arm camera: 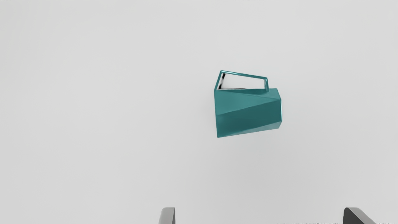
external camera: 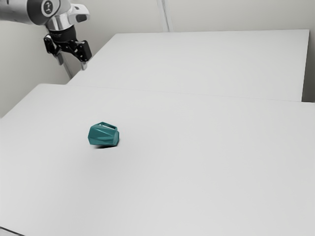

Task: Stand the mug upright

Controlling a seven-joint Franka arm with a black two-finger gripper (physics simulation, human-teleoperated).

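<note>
In the exterior view, the teal mug [external camera: 102, 136] is seen lying on its side on the white table [external camera: 197, 167], toward the exterior view's left. The gripper [external camera: 72, 64] is held open and raised, well apart from the mug, and nothing is gripped. A second white surface [external camera: 211, 64] is seen behind the table.

In the wrist view, the fingers [arm camera: 167, 216] are spread wide, and the mug is seen ahead of them, untouched, its handle [arm camera: 245, 75] turned away from them.
</note>
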